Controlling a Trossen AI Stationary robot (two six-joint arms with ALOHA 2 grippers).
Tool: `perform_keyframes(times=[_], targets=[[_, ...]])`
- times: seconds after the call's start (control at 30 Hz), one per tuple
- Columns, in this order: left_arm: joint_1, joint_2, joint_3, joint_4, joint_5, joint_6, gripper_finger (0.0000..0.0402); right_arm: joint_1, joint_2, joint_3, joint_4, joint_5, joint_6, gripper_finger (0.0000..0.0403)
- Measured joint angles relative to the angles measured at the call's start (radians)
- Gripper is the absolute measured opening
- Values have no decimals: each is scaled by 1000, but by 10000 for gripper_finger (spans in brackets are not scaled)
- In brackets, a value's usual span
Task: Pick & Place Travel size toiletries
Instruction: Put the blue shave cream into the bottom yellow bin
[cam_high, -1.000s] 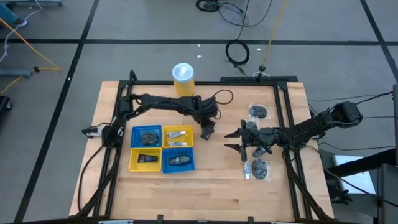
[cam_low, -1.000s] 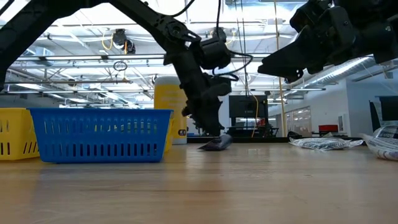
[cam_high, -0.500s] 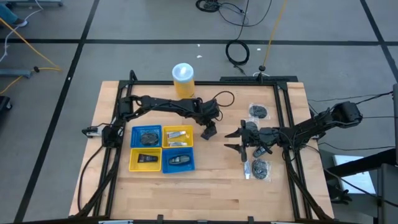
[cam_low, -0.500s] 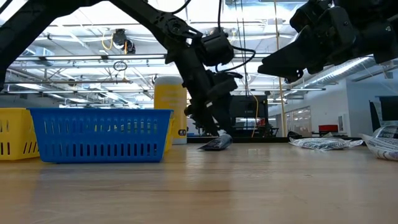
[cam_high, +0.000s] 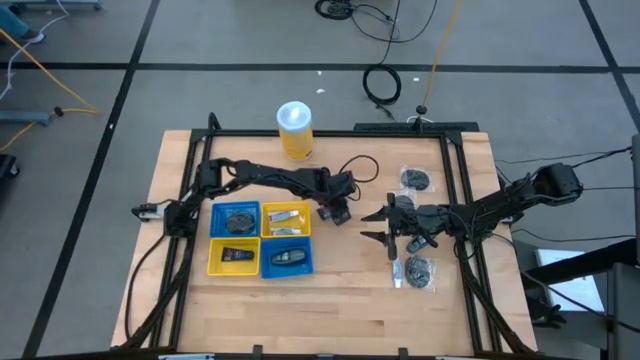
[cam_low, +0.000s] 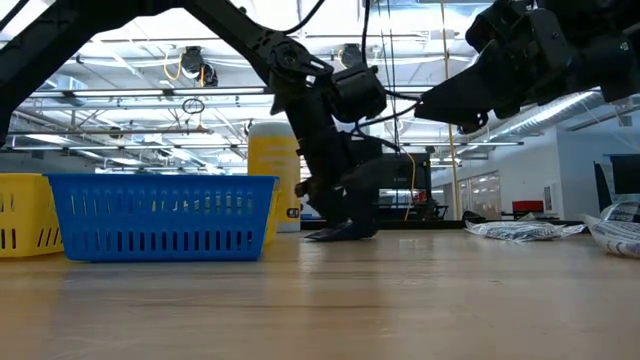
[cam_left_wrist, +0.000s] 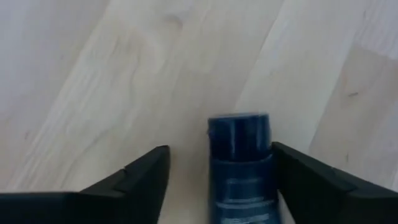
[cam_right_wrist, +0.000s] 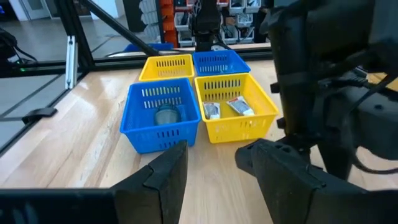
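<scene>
A dark blue tube (cam_left_wrist: 239, 168), one of the travel size toiletries, lies flat on the wood just right of the trays. My left gripper (cam_left_wrist: 221, 148) points steeply down over it, open, with one finger on each side of the tube; in the low view its fingers reach the table around the tube (cam_low: 340, 233). More wrapped toiletries lie at the right (cam_high: 415, 179) (cam_high: 420, 272). My right gripper (cam_high: 375, 225) hangs open above the table's middle right, holding nothing. My left gripper straddles the tube's capped end (cam_left_wrist: 239, 127) from above, fingers lying along its two long sides. A strip of bare wood shows between the tube and one finger (cam_left_wrist: 146, 177). Whether the other finger (cam_left_wrist: 305, 177) touches the tube, I cannot tell.
Four small trays sit in a square left of the tube: blue (cam_high: 214, 212), yellow (cam_high: 266, 209), yellow (cam_high: 212, 264), blue (cam_high: 307, 264), each with items inside. A tall yellow canister (cam_high: 295, 130) stands at the far edge. Bare wood lies toward the near edge.
My left gripper has opened and sunk toward the table, shifting slightly to the right and near, so that its fingers now stand around the tube. The tube was tilted up before and now lies flat on the wood. My right arm has kept still.
</scene>
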Motion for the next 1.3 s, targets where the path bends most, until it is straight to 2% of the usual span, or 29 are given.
perform_keyframes(times=[0.37,0.57,0.63,0.73,0.83,0.97,1.1,1.23,1.3], targets=[[-2,-5,1,3,24,88,109,0,0,0,0,0,0,173],[-24,-99,0,-30,26,153,109,0,0,0,1,0,0,173],[-41,-147,0,-66,26,174,128,0,0,0,0,0,0,173],[-80,-232,0,-163,26,207,153,0,0,0,0,1,0,173],[-135,-318,2,-293,11,225,159,0,0,0,0,1,0,173],[-237,-414,1,-476,-65,183,139,0,0,0,-11,1,3,173],[-347,-472,-9,-572,-235,83,101,0,0,0,-27,1,3,173],[-406,-504,-88,-502,-364,67,70,0,0,0,-22,1,6,173],[-402,-506,-141,-425,-348,122,63,0,0,0,-21,1,14,173]])
